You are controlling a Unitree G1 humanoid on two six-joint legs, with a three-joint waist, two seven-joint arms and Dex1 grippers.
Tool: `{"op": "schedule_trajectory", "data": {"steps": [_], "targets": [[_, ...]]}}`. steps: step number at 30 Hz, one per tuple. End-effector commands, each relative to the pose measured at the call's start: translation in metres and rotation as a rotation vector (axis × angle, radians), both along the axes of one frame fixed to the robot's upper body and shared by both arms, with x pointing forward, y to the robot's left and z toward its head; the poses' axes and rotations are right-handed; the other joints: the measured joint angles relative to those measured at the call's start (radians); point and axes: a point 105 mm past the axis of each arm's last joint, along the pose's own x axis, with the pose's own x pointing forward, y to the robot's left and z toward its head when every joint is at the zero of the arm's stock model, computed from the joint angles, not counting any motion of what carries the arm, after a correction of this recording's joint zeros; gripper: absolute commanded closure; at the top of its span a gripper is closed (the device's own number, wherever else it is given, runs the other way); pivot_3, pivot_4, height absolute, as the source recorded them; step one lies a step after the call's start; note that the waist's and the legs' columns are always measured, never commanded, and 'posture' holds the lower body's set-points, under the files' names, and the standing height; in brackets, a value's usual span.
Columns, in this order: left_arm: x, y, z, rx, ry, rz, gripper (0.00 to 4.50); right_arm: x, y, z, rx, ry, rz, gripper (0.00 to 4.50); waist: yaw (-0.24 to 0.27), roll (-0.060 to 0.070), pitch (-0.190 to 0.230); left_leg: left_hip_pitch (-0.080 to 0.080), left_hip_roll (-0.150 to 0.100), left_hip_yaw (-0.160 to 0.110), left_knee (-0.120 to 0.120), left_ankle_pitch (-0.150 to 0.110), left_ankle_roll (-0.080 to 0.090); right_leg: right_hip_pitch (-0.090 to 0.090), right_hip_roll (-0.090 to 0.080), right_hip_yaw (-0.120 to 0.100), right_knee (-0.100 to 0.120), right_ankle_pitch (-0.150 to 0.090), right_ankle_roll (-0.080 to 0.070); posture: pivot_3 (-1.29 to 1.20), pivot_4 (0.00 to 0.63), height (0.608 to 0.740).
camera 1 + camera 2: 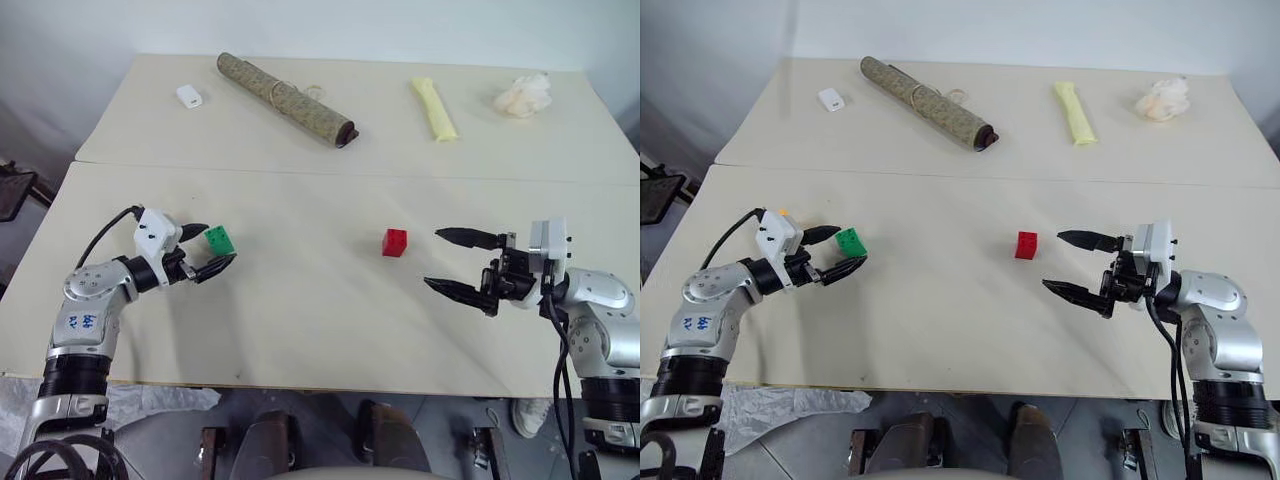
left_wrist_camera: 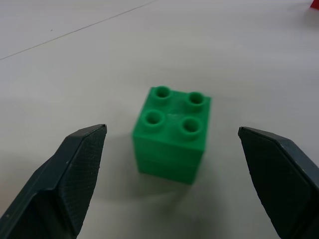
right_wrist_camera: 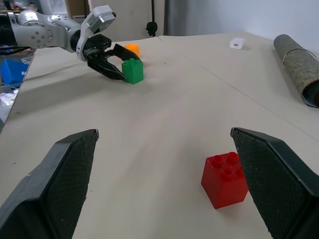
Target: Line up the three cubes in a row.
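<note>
- Cream-coloured table (image 1: 300,330) carries everything; it is two tops butted together, the seam running across between the near top and the far one.
- On the far top, none of my business for this job: a rolled mat (image 1: 285,98) left of centre, a yellow packet (image 1: 435,108) right of centre, a crumpled white wad (image 1: 523,95) by the far right corner, and a small white box (image 1: 189,96) toward the far left.
- My right gripper (image 1: 452,262) hangs over the right part of the near top, fingers spread wide with nothing between them, pointing inward at the red cube.
- My left gripper (image 1: 208,247) sits over the left part of the near top, fingers wide apart on either side of the green cube; in my left wrist view both pads stand clear of it, so I have no hold on it.
- Green cube (image 1: 219,240) rests flat on the near top, studs up, toward the left edge.
- Red cube (image 1: 394,242) stands near the middle of the near top, slightly right, well apart from the green one.
- Orange cube (image 3: 132,50) shows in my right wrist view just behind my left gripper, close to the green one.
- By my reckoning nothing is lined up yet: each cube lies where it lies, with no row formed. Closing on the green cube looks like the step in hand, and all the placing is left.
</note>
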Motion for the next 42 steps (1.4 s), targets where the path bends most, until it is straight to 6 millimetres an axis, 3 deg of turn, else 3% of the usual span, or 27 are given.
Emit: {"op": "schedule_trajectory", "data": {"steps": [1, 6, 8, 12, 14, 20, 25, 38, 42], "targets": [[0.0, -0.008, -0.003, 0.037, -0.005, -0.091, 0.86, -0.006, -0.001, 0.007, 0.011, -0.043, -0.013, 0.0, -0.002, 0.0, 0.0, 0.0, 0.0, 0.0, 0.0, 0.0, 0.0, 0.0, 0.0, 0.0, 0.0, 0.0, 0.0, 0.0, 0.15, 0.74], [0.003, -0.017, -0.01, 0.071, 0.019, -0.164, 2.4, -0.009, -0.004, 0.005, 0.016, -0.032, -0.032, 0.0, -0.004, 0.0, 0.0, 0.0, 0.0, 0.001, 0.0, 0.0, 0.0, -0.001, 0.0, 0.0, 0.0, 0.0, 0.0, 0.0, 0.15, 0.74], [0.006, -0.035, 0.002, 0.07, -0.017, -0.261, 2.99, -0.012, -0.009, 0.004, 0.013, -0.024, -0.047, 0.0, 0.0, 0.0, 0.0, 0.0, 0.0, 0.001, 0.0, 0.0, 0.0, -0.001, 0.0, 0.0, 0.0, 0.0, 0.0, 0.0, 0.15, 0.74], [0.009, -0.074, 0.036, 0.042, -0.079, -0.515, 2.98, -0.019, -0.021, 0.005, 0.014, -0.014, -0.085, 0.0, 0.022, -0.001, 0.0, -0.005, 0.0, 0.0, 0.005, 0.0, 0.001, -0.003, 0.0, 0.0, 0.002, 0.0, 0.0, 0.0, 0.15, 0.74], [0.012, -0.096, 0.038, 0.111, -0.075, -0.638, 2.98, -0.021, -0.026, 0.006, 0.016, -0.02, -0.106, 0.0, 0.023, -0.001, 0.0, -0.009, 0.0, 0.0, 0.009, -0.001, 0.001, -0.006, 0.0, -0.001, 0.003, 0.0, 0.001, 0.0, 0.15, 0.74], [0.026, -0.145, 0.025, 0.236, -0.06, -0.782, 2.98, -0.026, -0.029, 0.006, 0.024, -0.028, -0.136, 0.0, 0.018, -0.002, 0.0, -0.016, -0.001, 0.001, 0.012, -0.001, 0.002, -0.012, 0.001, 0.0, 0.004, 0.001, 0.002, 0.0, 0.15, 0.74], [0.034, -0.161, 0.007, 0.292, -0.023, -0.746, 2.98, -0.039, -0.021, 0.015, 0.03, -0.038, -0.142, 0.0, 0.006, -0.003, 0.0, -0.017, 0.0, 0.003, 0.01, -0.001, 0.002, -0.014, 0.002, 0.001, 0.004, 0.001, 0.001, 0.0, 0.15, 0.74], [0.048, -0.177, 0.008, 0.307, -0.012, -0.646, 2.98, -0.053, -0.025, 0.007, 0.035, -0.008, -0.205, 0.0, 0.022, -0.005, 0.001, -0.017, 0.0, 0.003, 0.012, -0.002, 0.004, -0.014, 0.001, 0.002, 0.004, 0.001, 0.002, 0.0, 0.15, 0.74], [0.049, -0.176, 0.014, 0.265, -0.003, -0.643, 1.84, -0.053, -0.024, 0.006, 0.039, -0.006, -0.209, 0.0, 0.02, -0.005, 0.001, -0.017, 0.0, 0.003, 0.012, -0.002, 0.004, -0.014, 0.001, 0.002, 0.004, 0.001, 0.002, 0.0, 0.15, 0.74]]}}
